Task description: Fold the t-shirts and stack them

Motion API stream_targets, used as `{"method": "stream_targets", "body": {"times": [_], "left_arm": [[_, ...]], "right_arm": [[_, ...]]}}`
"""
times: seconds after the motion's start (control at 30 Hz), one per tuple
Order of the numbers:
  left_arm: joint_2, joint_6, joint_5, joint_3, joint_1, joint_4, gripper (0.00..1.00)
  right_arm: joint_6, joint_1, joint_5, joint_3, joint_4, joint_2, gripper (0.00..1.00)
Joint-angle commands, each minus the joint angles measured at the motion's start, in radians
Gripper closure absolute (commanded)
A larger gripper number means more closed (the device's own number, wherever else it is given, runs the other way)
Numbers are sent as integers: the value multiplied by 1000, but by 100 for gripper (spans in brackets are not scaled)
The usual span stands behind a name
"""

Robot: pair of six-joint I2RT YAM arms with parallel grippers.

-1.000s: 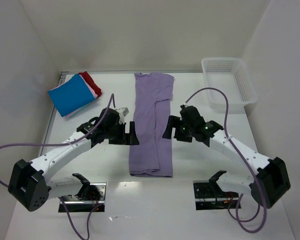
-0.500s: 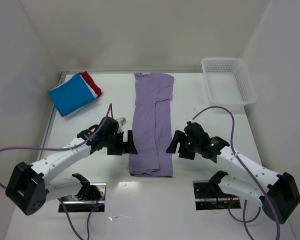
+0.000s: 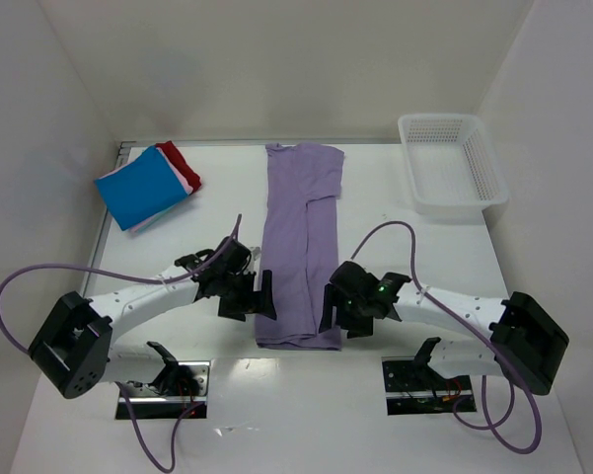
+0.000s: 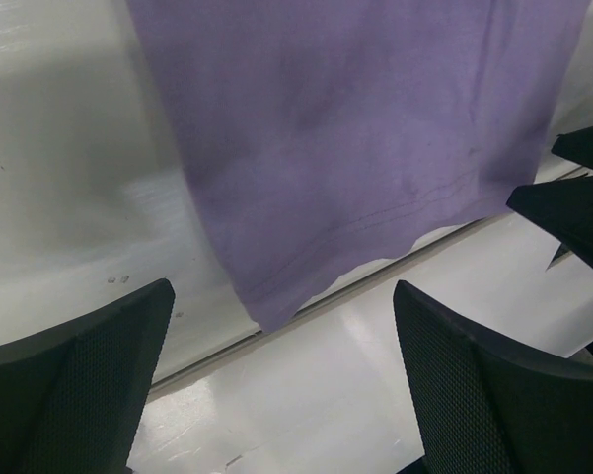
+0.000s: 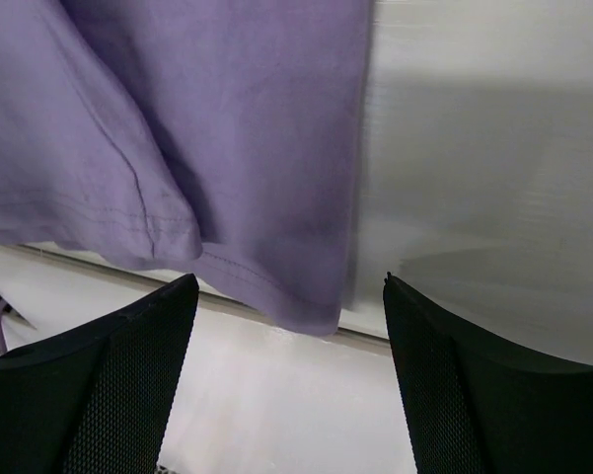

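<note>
We see left gripper [image 4: 286, 385] and right gripper [image 5: 291, 380] wide open, empty, lavender t-shirt [image 3: 298, 247] hem corner just ahead of each

Plain lavender t-shirt [image 3: 298, 247], blue shirt [image 3: 143, 188], red shirt [image 3: 181, 156], white mesh basket [image 3: 461, 206]

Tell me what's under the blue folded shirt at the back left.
A pink shirt and a red shirt peek out from under the blue shirt. Most of both is covered; anything else beneath can't be seen.
</note>
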Motion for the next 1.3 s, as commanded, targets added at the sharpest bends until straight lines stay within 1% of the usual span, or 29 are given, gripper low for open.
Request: {"method": "stream_targets", "body": {"times": [0.0,0.07,0.1,0.2,0.27,0.33,0.6,0.67,0.8,0.83,0.9,1.1,1.17,1.27], "left_arm": [[7,-29,2,-8,-14,-5,1],[7,-40,22,-18,-14,-5,5],[-2,-40,22,-30,-14,-5,8],[-2,-61,35,-42,-33,6,8],[-13,-75,35,-53,-44,6,11],[-13,-87,44,-71,-69,17,12],[-22,-118,44,-91,-103,37,12],[-22,-118,44,-91,-103,47,16],[-22,-127,44,-110,-103,69,18],[-22,-127,44,-110,-103,69,22],[-22,-136,44,-119,-103,69,23],[-31,-165,44,-172,-103,87,23],[-31,-176,44,-183,-112,115,26],[-31,-176,24,-174,-113,115,28]], "right_arm": [[51,8,61,29,-66,-13,19],[69,8,61,18,-67,-27,19],[69,8,49,-13,-55,-53,20],[108,8,19,-46,-29,-64,24],[117,17,9,-47,-15,-64,24],[117,17,9,-56,10,-64,27],[117,63,-14,-47,65,20,30],[117,72,-14,-47,65,20,31],[126,72,-5,-47,65,20,34],[126,72,-5,-47,65,20,35],[135,72,-5,-47,65,20,36],[135,72,-5,-47,65,20,36],[135,72,4,-47,65,20,38],[145,72,4,-47,65,10,40]]}}
